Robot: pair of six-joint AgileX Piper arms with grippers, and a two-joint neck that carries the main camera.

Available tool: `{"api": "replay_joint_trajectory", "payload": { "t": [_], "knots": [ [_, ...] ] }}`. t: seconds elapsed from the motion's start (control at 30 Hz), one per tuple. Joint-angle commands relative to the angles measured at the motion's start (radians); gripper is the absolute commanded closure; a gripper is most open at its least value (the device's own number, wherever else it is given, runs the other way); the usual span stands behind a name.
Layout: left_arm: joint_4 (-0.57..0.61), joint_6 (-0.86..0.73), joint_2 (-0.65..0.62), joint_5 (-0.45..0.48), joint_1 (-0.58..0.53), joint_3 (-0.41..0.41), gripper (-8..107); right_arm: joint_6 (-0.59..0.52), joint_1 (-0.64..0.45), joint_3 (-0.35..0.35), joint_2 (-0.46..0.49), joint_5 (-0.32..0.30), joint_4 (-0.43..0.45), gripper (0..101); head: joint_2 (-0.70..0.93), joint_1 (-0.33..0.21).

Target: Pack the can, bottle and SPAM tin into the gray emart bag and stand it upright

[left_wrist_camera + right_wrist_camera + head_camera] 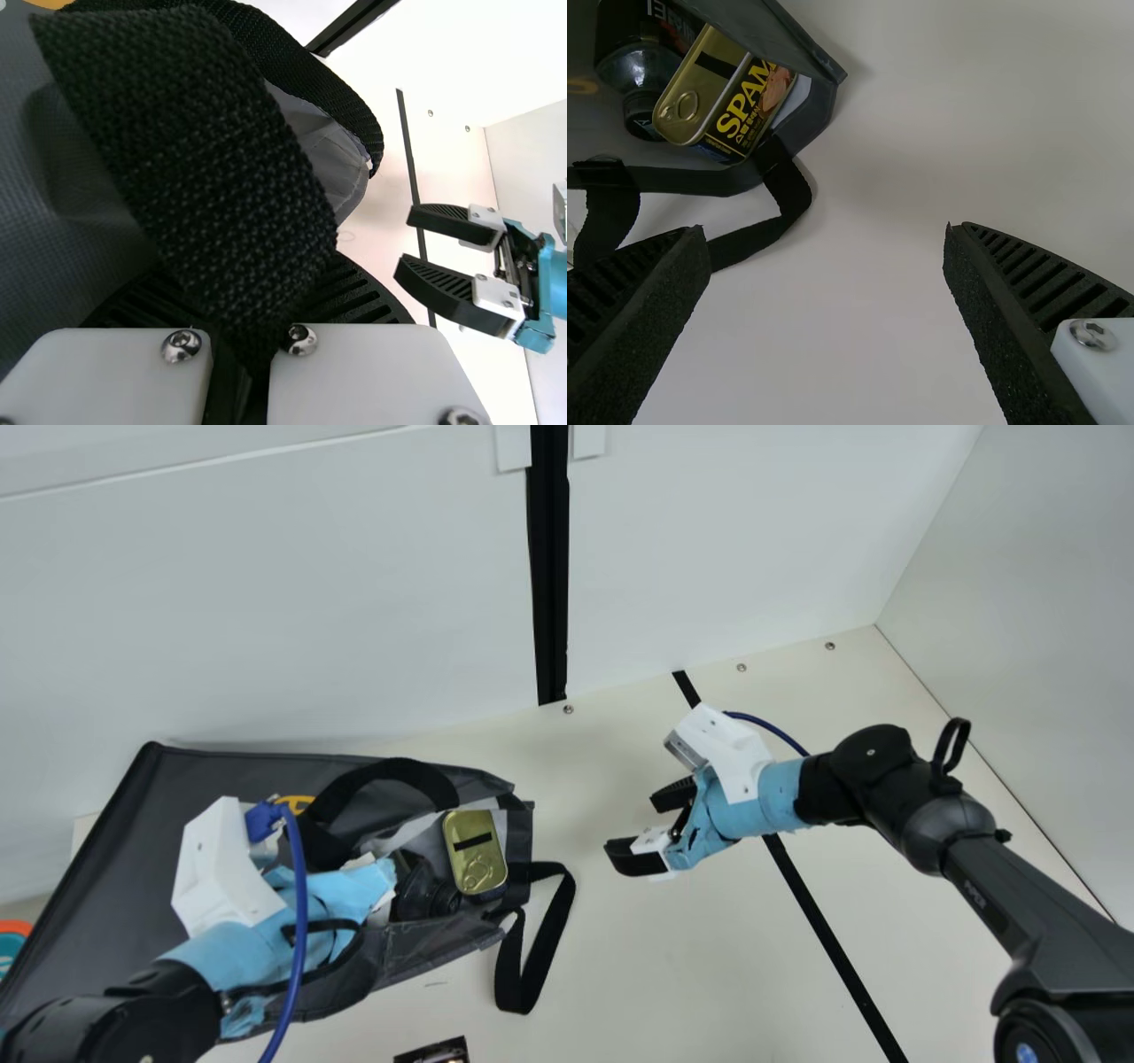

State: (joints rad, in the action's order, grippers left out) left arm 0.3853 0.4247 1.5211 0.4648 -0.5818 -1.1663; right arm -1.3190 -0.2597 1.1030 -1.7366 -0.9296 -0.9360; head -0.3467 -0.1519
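- I see the bag on the desk's left.
- Inside: SPAM tin, right of the bottle.
- A strap on the desk, right of the bag.

Bag partly behind left arm. Orange-rimmed thing, dark item cut by main view's edges.

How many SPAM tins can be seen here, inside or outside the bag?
1: the SPAM tin lies in the open mouth of the gray bag, beside a dark bottle. Any deeper inside could be hidden.
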Motion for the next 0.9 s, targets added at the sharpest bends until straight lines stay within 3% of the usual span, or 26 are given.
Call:
{"api": "replay_joint_trajectory", "payload": {
  "t": [0.0,0.87],
  "knots": [
    [0.0,0.0,0.0,0.0,0.0,0.0,107,-0.006,0.009,0.012,-0.015,-0.003,-0.005,6,-0.002,-0.023],
    [0.0,0.0,0.0,0.0,0.0,0.0,107,-0.044,0.159,0.166,-0.208,-0.009,-0.055,6,-0.002,-0.023]
  ]
}}
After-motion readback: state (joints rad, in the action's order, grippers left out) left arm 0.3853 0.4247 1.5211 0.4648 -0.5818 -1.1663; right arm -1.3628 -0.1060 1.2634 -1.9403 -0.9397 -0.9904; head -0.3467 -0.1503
